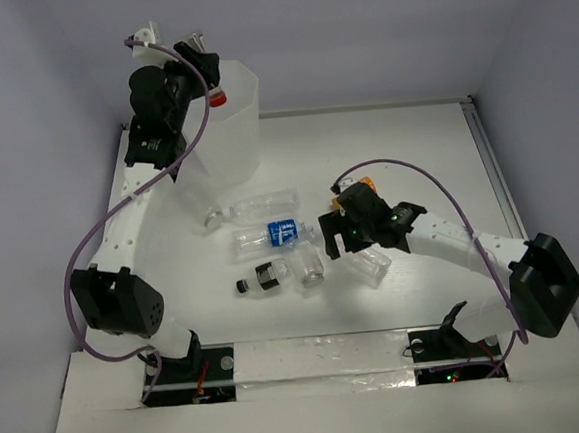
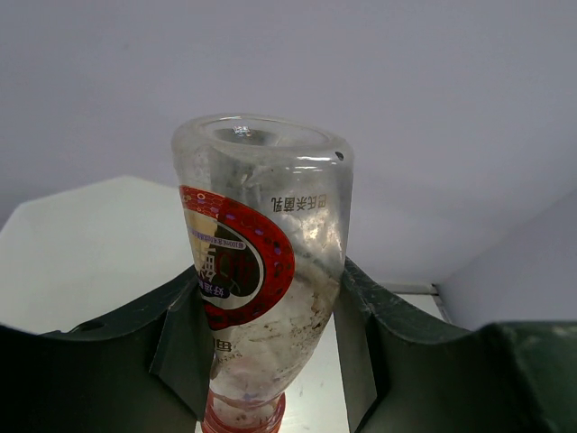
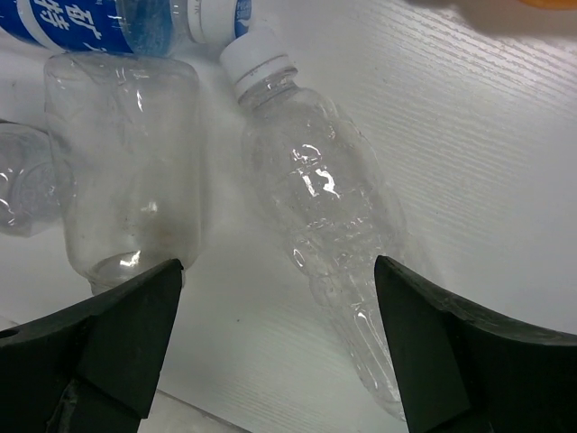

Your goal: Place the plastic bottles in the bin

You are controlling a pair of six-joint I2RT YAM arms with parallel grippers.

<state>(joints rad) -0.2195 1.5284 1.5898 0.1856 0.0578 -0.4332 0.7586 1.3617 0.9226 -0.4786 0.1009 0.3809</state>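
Left wrist view: left gripper (image 2: 270,316) jaws clamp red-capped bottle (image 2: 261,234) over bin (image 1: 238,130); right wrist view: right gripper (image 3: 279,311) jaws spread above white-capped bottle (image 3: 325,207) on surface (image 3: 478,144).

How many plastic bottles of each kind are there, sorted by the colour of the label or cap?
Red-capped bottle: 1
Blue-labelled bottle: 1
Black-labelled bottle: 1
Orange bottle: 1
Plain clear bottles: 3
Total: 7
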